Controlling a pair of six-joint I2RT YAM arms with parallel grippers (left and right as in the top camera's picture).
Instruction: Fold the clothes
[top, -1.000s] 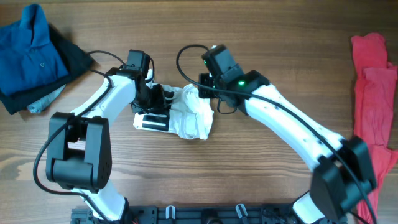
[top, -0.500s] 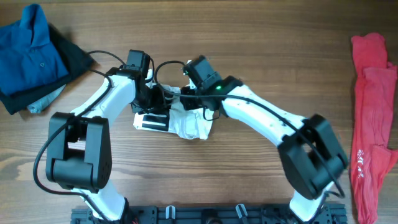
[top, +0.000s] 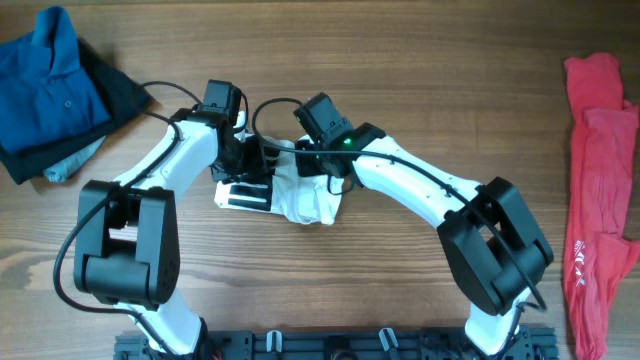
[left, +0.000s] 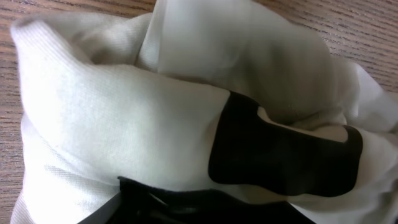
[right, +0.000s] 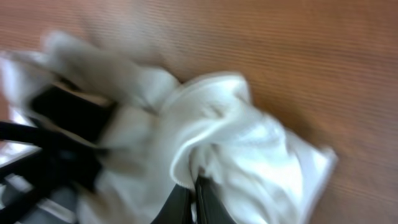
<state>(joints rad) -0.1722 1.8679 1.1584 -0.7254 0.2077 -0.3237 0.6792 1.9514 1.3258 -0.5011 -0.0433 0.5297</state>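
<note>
The white T-shirt (top: 312, 192) with black block print lies bunched in the middle of the table. My left gripper (top: 254, 160) sits on its left part. In the left wrist view the shirt's cloth (left: 124, 118) fills the picture and presses right against the dark jaws of my left gripper (left: 205, 208), which hold a thick bunch of it. My right gripper (top: 300, 160) is at the shirt's upper edge, close beside the left one. Its fingers (right: 194, 190) are shut together with a fold of the white fabric (right: 236, 143) pinched between them.
A blue polo (top: 50, 80) lies over dark pieces (top: 122, 92) at the back left corner. Red shirts (top: 600, 180) lie along the right edge. A black rail (top: 330, 345) runs along the table's front edge.
My right arm has swung left onto the shirt's upper edge, and its jaws have closed on a fold. The left arm and the shirt's left part have stayed still.
</note>
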